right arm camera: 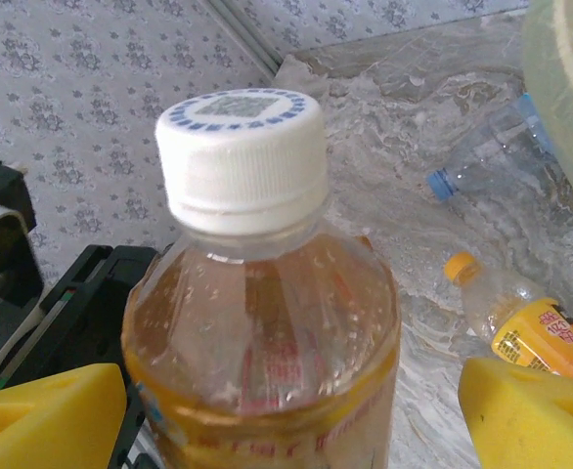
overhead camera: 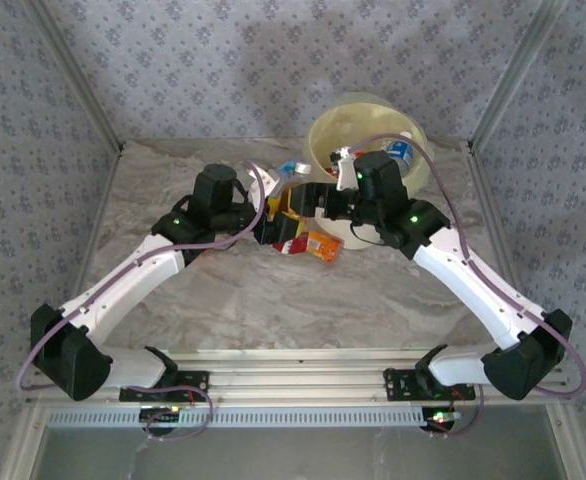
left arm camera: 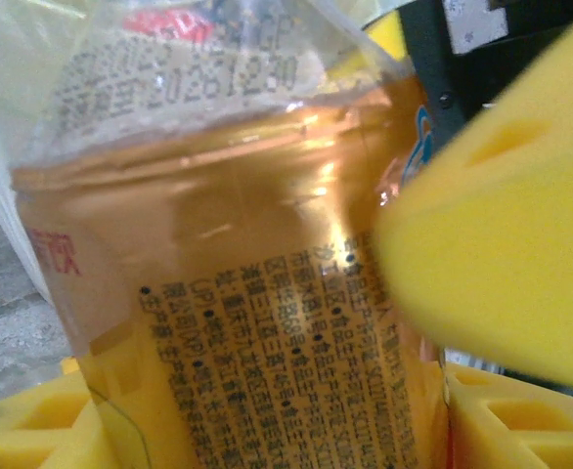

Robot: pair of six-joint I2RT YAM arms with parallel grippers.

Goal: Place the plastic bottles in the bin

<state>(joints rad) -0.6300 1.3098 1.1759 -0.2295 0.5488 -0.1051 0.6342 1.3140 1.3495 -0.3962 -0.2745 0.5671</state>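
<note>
- Both arms nose to nose mid-table (overhead camera: 273, 310), just in front of the bin (overhead camera: 368, 100), meeting on 1 bottle.
- Pinching the amber-labelled bottle (right arm camera: 257, 322) low on its body with the left gripper (overhead camera: 271, 228): yellow pads (left arm camera: 32, 430) snug on both sides of the printed label.
- White cap (right arm camera: 242, 147) screwed on, pointing up, seen mostly side-on by the right wrist camera.
- Spread around that same bottle with the right gripper (overhead camera: 321, 205): 1 yellow pad right up against the plastic, a clear gap showing at the other, so no squeeze there.
- Down on the marble beside the bin's wall, 2 loose ones: a crushed clear bottle with a blue cap (right arm camera: 492, 161), and nearer, an orange-capped bottle (right arm camera: 521, 327) with a yellow-orange label.
- Lying on the table under the 2 grippers in the top view, more bottles with red and orange labels (overhead camera: 318, 245).
- Inside the bin, 1 blue-labelled bottle (overhead camera: 401, 152) resting near the right rim.
</note>
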